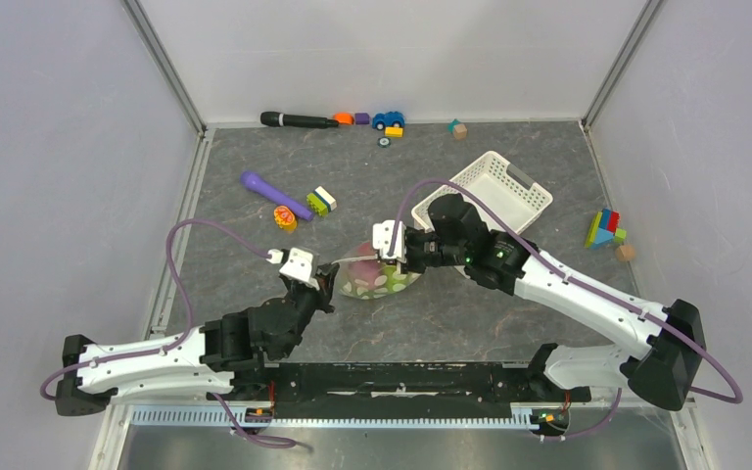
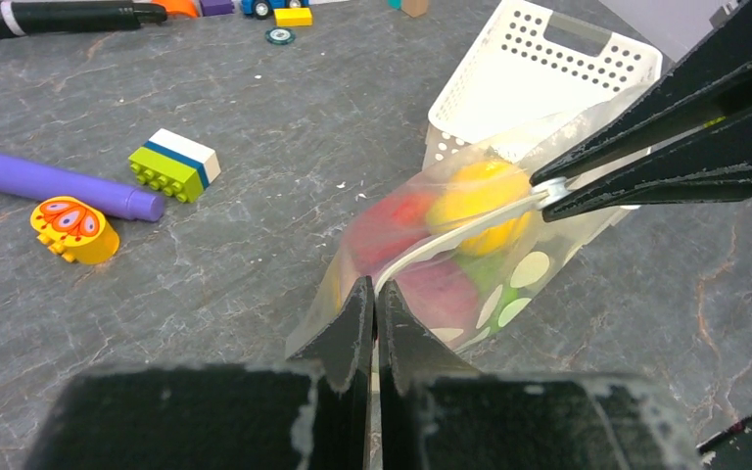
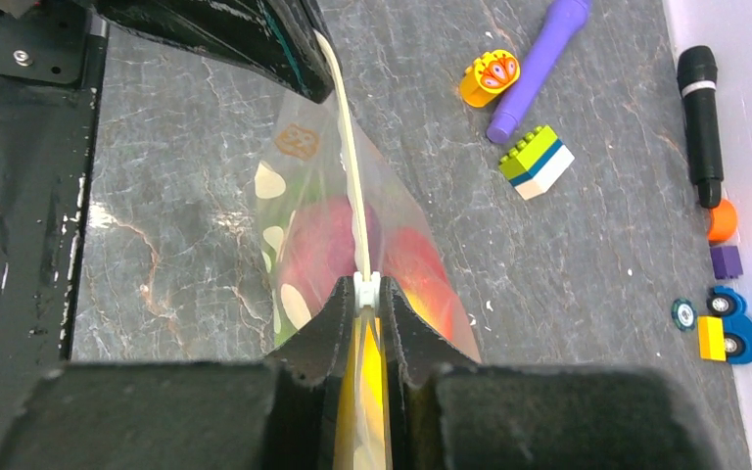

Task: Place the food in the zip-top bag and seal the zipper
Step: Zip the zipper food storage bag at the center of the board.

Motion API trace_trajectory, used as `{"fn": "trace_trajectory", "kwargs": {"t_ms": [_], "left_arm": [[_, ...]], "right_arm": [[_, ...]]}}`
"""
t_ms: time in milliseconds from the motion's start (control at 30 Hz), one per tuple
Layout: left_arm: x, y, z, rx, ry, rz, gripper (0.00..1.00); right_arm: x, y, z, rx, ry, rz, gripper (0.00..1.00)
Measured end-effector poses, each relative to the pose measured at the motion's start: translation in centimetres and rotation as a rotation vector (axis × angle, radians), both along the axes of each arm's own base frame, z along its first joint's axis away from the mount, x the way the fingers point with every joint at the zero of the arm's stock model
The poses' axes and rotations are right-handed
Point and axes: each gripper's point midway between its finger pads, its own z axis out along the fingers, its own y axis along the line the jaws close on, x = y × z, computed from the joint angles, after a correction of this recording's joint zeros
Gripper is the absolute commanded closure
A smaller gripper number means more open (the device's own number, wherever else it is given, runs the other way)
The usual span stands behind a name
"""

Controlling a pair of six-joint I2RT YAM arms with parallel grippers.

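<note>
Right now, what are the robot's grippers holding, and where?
Both hold the zip-top bag by its zipper: the left gripper pinches near one end, the right gripper pinches further along.

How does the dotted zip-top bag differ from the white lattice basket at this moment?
The zip-top bag is clear plastic with white dots; the white lattice basket is opaque with holes. The bag holds toy food; no food shows in the basket. The left end effector and the right end effector each pinch the bag's zipper, while no end effector touches the basket. Both are containers.
</note>
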Motion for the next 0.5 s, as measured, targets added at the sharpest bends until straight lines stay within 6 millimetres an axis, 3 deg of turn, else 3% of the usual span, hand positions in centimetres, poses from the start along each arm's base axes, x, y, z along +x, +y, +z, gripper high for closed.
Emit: {"fn": "trace_trajectory", "kwargs": {"t_ms": [500], "left_arm": [[0.6,3.1,0.7,-0.057,0.009,0.143,0.98]], "right_arm": [[1.0,-1.2,-0.4,-0.009,-0.003,-0.082,1.00]]}}
